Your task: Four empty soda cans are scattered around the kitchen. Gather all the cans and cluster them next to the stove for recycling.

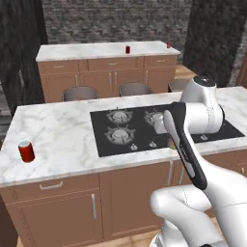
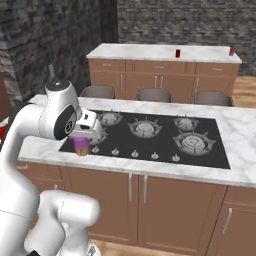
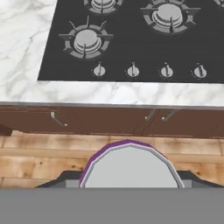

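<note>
The gripper [image 2: 82, 142] is closed around the purple can [image 2: 81, 146] near its top, over the floor in front of the counter; empty, it's likely light, thin-walled, slippery, best squeezed gently mid-body

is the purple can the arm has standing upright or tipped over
Upright. The purple can hangs from the gripper with its yellowish base down, and the hand view looks straight down on its round silver top.

No readable text, label, brand, number or sign on any surface here.
</note>
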Robot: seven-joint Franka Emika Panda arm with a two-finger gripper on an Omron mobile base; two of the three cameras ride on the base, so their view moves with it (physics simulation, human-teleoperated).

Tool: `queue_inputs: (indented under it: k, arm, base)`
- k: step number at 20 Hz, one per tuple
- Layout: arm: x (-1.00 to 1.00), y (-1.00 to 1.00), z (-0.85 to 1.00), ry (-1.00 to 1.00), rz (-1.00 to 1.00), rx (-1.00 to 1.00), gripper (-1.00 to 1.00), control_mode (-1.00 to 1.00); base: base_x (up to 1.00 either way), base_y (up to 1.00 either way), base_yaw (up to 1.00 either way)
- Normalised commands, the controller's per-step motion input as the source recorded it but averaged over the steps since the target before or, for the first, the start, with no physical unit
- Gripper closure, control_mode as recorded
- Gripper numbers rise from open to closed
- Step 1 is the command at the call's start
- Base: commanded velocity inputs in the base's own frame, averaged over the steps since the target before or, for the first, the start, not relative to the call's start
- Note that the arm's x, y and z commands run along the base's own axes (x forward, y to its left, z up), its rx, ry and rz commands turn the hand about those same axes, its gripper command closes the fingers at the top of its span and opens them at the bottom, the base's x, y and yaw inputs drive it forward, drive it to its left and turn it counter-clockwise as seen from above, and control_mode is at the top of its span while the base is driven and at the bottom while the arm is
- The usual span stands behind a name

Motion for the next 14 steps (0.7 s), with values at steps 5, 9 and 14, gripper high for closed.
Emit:
queue_inputs:
  k: [5, 9, 14]
  arm:
    - [0.0, 0.0, 0.0, 0.0, 0.0, 0.0, 1.0, 1.0]
    - [0.0, 0.0, 0.0, 0.0, 0.0, 0.0, 1.0, 1.0]
    - [0.0, 0.0, 0.0, 0.0, 0.0, 0.0, 1.0, 1.0]
  base:
    - [0.44, 0.61, -0.06]
    - [0.23, 0.73, -0.04]
    - [0.26, 0.58, -0.03]
